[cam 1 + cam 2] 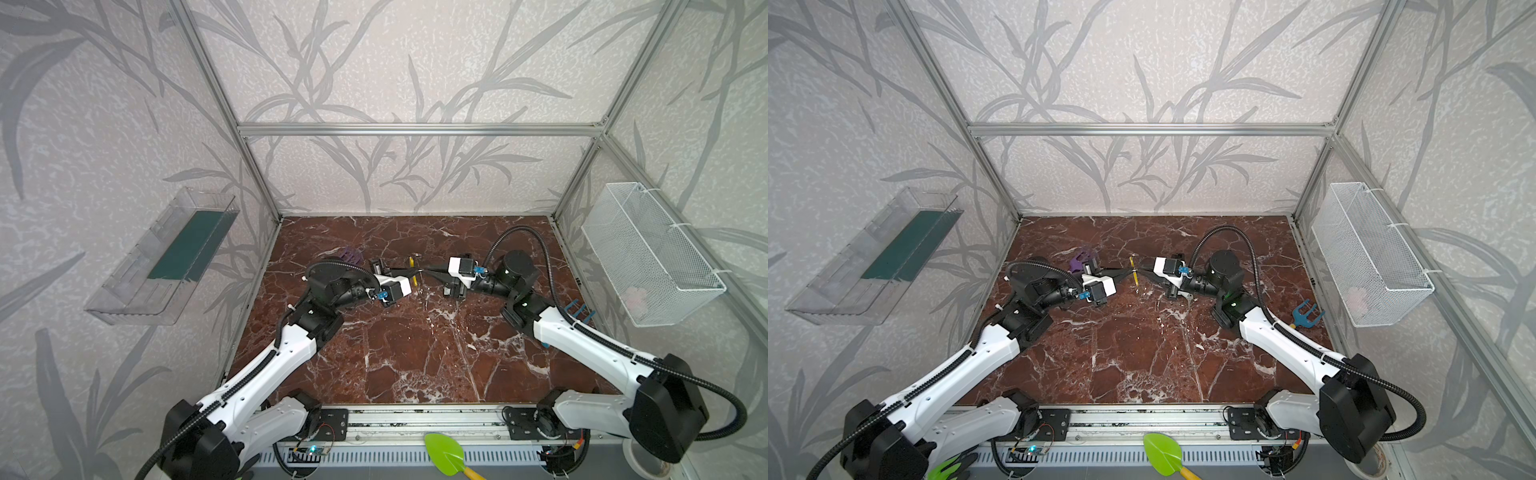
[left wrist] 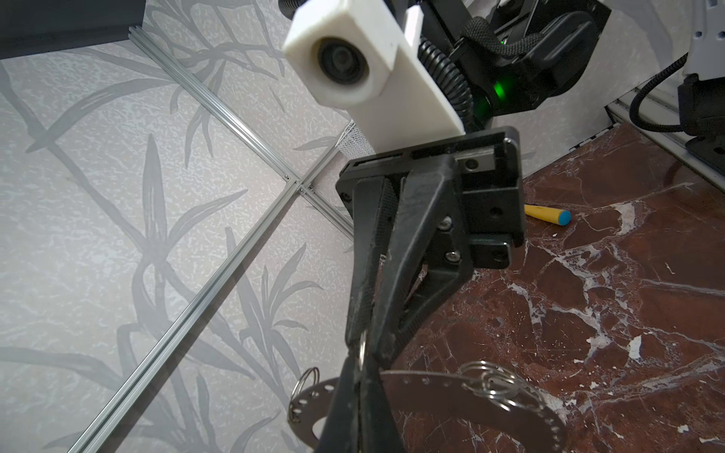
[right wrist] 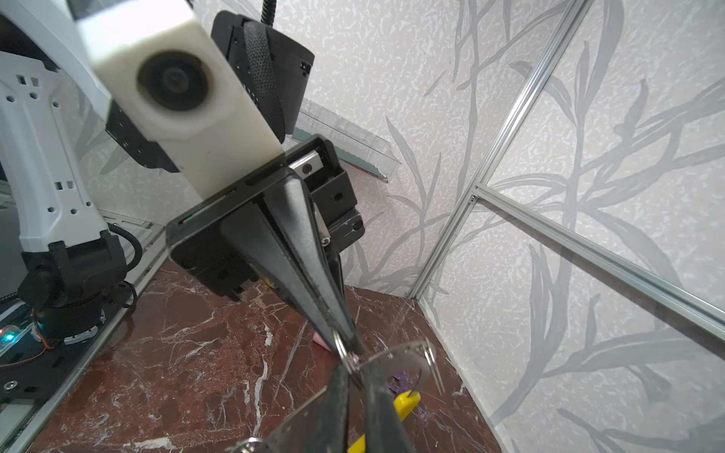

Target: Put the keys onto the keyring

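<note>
Green shovel [image 1: 445, 453] sits nearest us, at the front edge. In both top views we see the left claw [image 1: 415, 272] and right claw [image 1: 428, 272] tip to tip over the middle of the tabletop [image 1: 415, 357]. The keyring [image 1: 411, 262] is between them.

Left wrist view: the left claw is pressed together, pinching the keyring's grey band. The right claw's tips pinch a small wire ring [image 2: 362, 348] at the band's edge. More wire rings [image 2: 488, 384] hang further along.

Right wrist view: both claws meet on the band, and we see the yellow sleeve [image 3: 406, 404] just beside the right claw.
</note>
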Robot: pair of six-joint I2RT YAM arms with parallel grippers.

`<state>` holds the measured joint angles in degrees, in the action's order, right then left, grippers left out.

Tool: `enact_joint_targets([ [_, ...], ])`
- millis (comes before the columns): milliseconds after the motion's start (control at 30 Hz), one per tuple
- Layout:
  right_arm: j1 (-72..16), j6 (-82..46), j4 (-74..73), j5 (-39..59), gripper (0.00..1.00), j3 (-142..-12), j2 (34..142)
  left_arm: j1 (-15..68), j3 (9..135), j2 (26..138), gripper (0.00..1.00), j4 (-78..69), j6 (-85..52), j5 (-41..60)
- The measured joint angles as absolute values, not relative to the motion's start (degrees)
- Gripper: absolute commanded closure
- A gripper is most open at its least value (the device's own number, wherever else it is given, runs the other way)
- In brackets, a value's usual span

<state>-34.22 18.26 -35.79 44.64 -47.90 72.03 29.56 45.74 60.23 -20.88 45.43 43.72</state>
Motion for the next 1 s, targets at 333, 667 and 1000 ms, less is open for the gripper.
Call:
enact_joint_targets([
  [333,-34.1,20.5,-32.9,44.5,1.00,-48.1,72.0,29.5,48.0,60.9,0.80,-15.7,46.7,44.0],
  [667,-34.2,29.1,-9.0,39.5,1.00,-55.9,71.6,29.5,61.6,64.6,0.73,9.3,57.5,39.4],
  [1000,-34.8,32.9,8.6,34.0,1.00,-62.7,71.9,29.5,66.7,66.7,0.76,21.8,62.2,39.1],
])
